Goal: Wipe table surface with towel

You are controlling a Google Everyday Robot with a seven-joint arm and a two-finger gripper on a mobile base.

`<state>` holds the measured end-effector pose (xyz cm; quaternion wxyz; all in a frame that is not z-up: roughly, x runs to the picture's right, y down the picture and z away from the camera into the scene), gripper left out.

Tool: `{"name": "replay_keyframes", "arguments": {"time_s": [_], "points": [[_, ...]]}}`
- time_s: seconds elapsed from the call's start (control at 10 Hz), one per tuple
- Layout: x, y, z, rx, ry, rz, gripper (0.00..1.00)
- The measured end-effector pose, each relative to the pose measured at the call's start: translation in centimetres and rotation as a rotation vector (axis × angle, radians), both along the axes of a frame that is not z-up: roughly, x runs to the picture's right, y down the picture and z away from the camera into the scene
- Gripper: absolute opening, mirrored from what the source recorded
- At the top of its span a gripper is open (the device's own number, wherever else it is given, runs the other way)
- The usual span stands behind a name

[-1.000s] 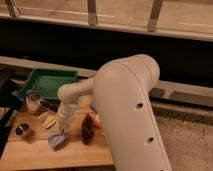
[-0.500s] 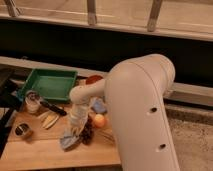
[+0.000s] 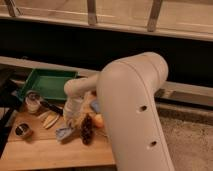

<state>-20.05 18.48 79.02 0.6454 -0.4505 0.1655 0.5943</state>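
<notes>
A crumpled blue-grey towel (image 3: 65, 132) lies on the wooden table (image 3: 45, 152), left of centre. My gripper (image 3: 71, 121) reaches down from the white forearm (image 3: 80, 90) and holds the towel from above. The big white upper arm (image 3: 132, 110) fills the right half of the view and hides the table's right side.
A green tray (image 3: 47, 82) stands at the back left. A white cup (image 3: 33, 104) with a dark utensil, pale banana pieces (image 3: 50, 120) and a small tin (image 3: 22, 130) lie left of the towel. A dark brown object (image 3: 86, 131) and an orange fruit (image 3: 99, 120) lie just right of it.
The arm has swung to the right and the towel has slid with the gripper to the right, then slightly toward the back of the table.
</notes>
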Motion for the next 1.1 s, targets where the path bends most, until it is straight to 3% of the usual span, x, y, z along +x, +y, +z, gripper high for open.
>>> {"name": "replay_keyframes", "arguments": {"time_s": [0.3, 0.5, 0.9, 1.1], "points": [[-3.7, -0.8, -0.2, 0.025, -0.072, -0.026, 0.00], [-4.4, 0.8, -1.4, 0.004, -0.103, -0.028, 0.00], [-1.3, 4.8, -3.6, -0.055, -0.111, -0.009, 0.00], [0.3, 4.0, -3.2, -0.037, -0.090, 0.036, 0.00]]}}
